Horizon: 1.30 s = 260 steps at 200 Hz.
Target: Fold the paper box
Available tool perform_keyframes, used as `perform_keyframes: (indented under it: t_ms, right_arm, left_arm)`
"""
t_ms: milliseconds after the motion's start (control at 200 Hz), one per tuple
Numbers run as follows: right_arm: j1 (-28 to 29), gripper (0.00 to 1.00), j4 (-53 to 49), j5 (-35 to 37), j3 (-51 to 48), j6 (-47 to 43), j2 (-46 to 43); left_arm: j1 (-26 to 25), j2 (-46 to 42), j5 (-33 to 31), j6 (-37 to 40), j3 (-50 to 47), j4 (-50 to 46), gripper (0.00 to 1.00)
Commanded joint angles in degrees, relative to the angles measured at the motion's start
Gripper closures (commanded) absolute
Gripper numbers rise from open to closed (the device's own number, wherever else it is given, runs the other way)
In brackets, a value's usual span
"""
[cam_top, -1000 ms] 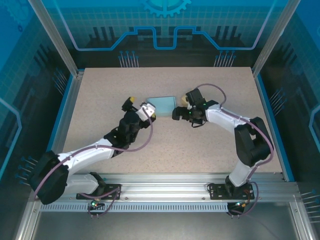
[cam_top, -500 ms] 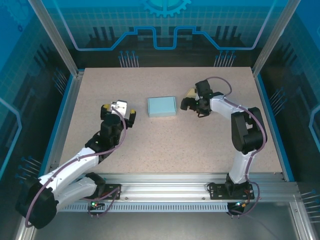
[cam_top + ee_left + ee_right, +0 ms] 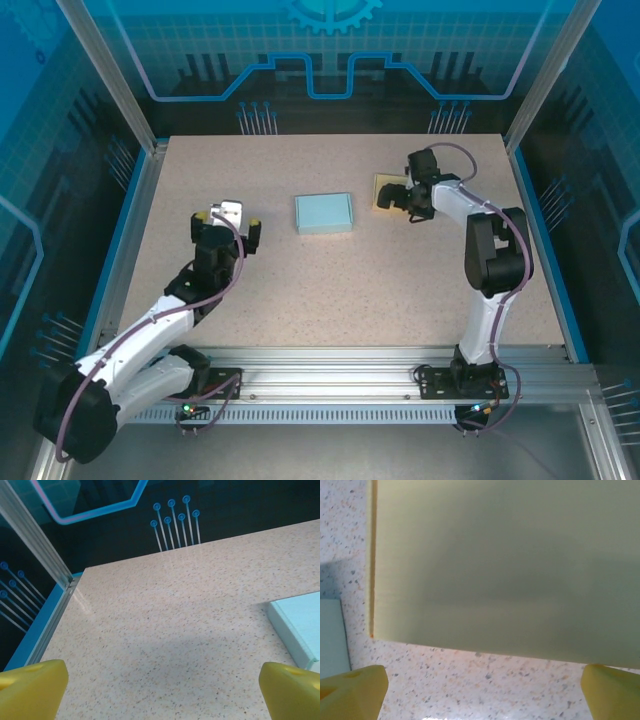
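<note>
**Left jaws.** Fully open, holding nothing. In the left wrist view, two yellow fingertips (image 3: 31, 686) sit at the bottom corners. Bare speckled surface (image 3: 165, 630) lies between them. In the top view the jaws hang over the left part of the surface, well apart from the light blue box (image 3: 323, 212).

**Right jaws.** Fully open, holding nothing. In the right wrist view, two yellow fingertips (image 3: 352, 690) stand at either end of the near edge of a pale yellow box (image 3: 505, 565). It cannot be told whether they touch the box or the surface. In the top view the jaws are at the yellow box, just right of the middle of the surface.

**Blue box.** Light blue, rectangular, lying flat near the middle of the surface, between the two sets of jaws.
- It touches neither set of jaws.
- It is near the yellow box, with a strip of bare surface between them.
- One corner shows at the right edge of the left wrist view (image 3: 299, 625).
- A sliver shows at the left edge of the right wrist view (image 3: 331, 635).

**Count.**
- Boxes: two, one light blue and one yellow.
- Arms: two, the left arm (image 3: 150, 330) and the right arm (image 3: 490, 260).
- Yellow fingertips: two per wrist view, four in all.
</note>
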Motion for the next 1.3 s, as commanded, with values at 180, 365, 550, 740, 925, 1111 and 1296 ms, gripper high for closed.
perform_keyframes:
  t_ms: [180,365,550,740,925,1111,1296]
  right_arm:
    - [-1.8,0.0,-0.68,6.12,-7.42,-5.14,-11.33]
    - [-1.76,0.0,6.85,14.96,-19.49,-9.77,-24.15]
    - [-2.09,0.0,22.77,15.61,-33.72,-16.75,-35.15]
    - [-2.14,0.0,34.84,15.95,-42.68,-21.9,-39.52]
    - [-2.16,0.0,47.01,14.61,-51.58,-25.89,-43.02]
    - [-2.27,0.0,48.64,16.83,-54.52,-26.92,-45.94]
    - [-3.07,0.0,50.74,14.79,-56.62,-26.04,-47.43]
  left_arm:
    - [6.94,-4.49,0.44,-8.48,-0.29,-8.02,0.01]
    - [12.14,-6.39,4.82,-12.32,-3.43,-7.55,0.01]
    - [15.88,-6.25,10.44,-11.22,-9.75,1.45,0.01]
    - [17.13,-4.96,14.85,-8.12,-15.68,11.92,0.01]
    - [17.66,1.65,20.08,-3.36,-18.33,25.08,0.01]
    - [18.3,12.71,24.62,-2.34,-17.89,38.34,0.01]
    - [18.34,25.17,27.59,-2.85,-16.64,50.45,0.01]
